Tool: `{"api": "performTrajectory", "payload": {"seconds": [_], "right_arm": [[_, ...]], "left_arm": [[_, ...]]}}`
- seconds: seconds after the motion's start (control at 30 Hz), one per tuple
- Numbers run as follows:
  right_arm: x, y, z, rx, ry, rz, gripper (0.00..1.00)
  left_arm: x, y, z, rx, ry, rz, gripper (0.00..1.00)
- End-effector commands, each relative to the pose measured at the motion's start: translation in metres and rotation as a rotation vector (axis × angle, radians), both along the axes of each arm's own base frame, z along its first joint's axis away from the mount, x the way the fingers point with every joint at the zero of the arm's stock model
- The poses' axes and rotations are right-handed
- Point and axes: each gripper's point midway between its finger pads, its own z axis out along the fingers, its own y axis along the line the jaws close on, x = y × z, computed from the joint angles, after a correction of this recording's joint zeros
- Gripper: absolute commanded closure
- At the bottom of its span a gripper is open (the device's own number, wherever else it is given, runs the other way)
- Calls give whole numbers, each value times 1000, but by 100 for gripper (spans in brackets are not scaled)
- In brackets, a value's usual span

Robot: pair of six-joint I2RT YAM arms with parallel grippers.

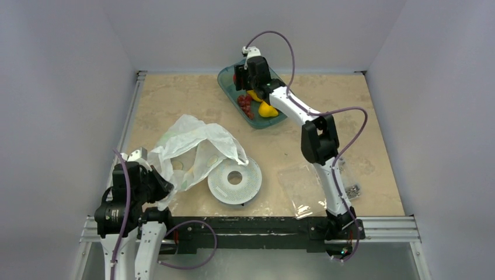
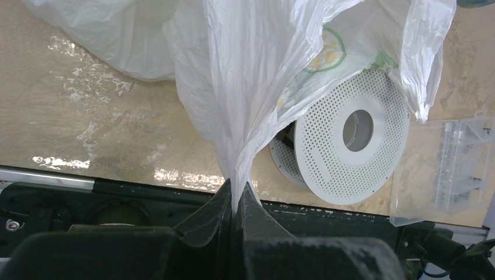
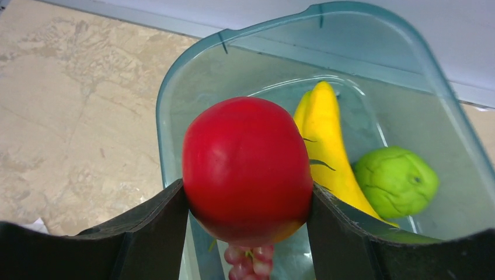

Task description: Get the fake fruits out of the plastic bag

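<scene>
The right hand (image 3: 245, 197) is spread about halfway, and the red apple (image 3: 245, 163) is gripped between its fingers, over the teal tray (image 3: 192, 76) at 12 o'clock on the surface (image 1: 175, 93). A banana bunch (image 3: 327, 146), a green fruit (image 3: 397, 181) and a grape cluster (image 3: 251, 261) are seen in the tray. At 8 o'clock the left hand (image 2: 236, 198) is pinched tight on the plastic bag (image 2: 245, 76), which is draped partly over a perforated white disc (image 2: 350, 169). A clear plastic case of screws (image 2: 449, 169) is laid at 5 o'clock.
</scene>
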Motion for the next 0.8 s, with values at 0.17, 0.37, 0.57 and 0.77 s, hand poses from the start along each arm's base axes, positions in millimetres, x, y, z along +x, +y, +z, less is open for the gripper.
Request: {"api": "performTrajectory", "payload": {"seconds": [0.17,0.37,0.57,0.77], "right_arm": [[30,15,-5,22,-73,-29,51],[36,19,-19,-4,-71,-10,27],[29,22,-1,7,-63,23,7],[-14,21,45,108,-6,40,8]], "left_arm": [[10,1,5,-9,-40,8,100],[11,1,6,-12,-48,13,100],[12,1,6,-16,-55,14,100],[12,1,7,-16,-63,14,100]]}}
